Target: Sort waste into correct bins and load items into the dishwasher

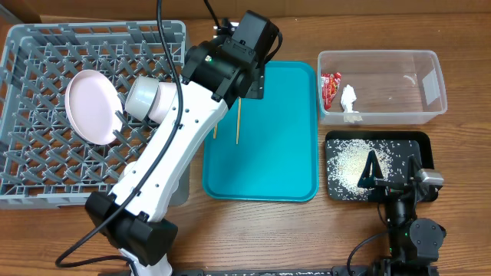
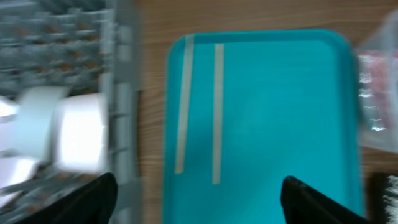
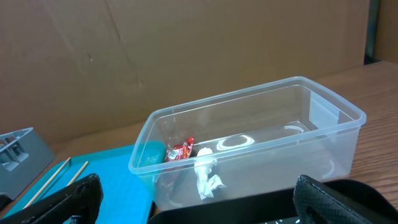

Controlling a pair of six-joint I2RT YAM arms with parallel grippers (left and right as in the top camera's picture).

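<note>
Overhead view: my left tool (image 1: 252, 83) hangs with its jaws apart and empty over the far edge of a large flat teal plastic serving tray (image 1: 276, 161). Just below this tool, two thin wooden chopsticks (image 1: 238, 119) lie side by side on the tray. To the tool's left stands a large square grey plastic dish rack (image 1: 46, 46). It holds a round pale plate (image 1: 90, 107) propped on edge and two small pale vessels (image 1: 146, 98) on their sides. Whether they are bowls or a cup, I cannot tell. My right tool (image 1: 393, 175) is held well above a flat black rectangular tray (image 1: 420, 142) strewn with loose white rice grains (image 1: 347, 159). Beyond that tool, a clear plastic rectangular tub (image 1: 418, 65) holds a crinkled red snack wrapper (image 1: 331, 86) and a crumpled white tissue (image 1: 349, 100).

Left wrist view, blurred: my fingertips are wide apart. The chopsticks lie ahead, midway between them, and the racked vessels are further left.

Right wrist view: the jaws are spread wide and grip nothing. The tub is straight ahead on the wooden desk (image 3: 373, 87), with the wrapper and tissue inside.

I judge the waste sorted and most dishes loaded. The chopsticks remain, and any third small dish is hidden from me.
</note>
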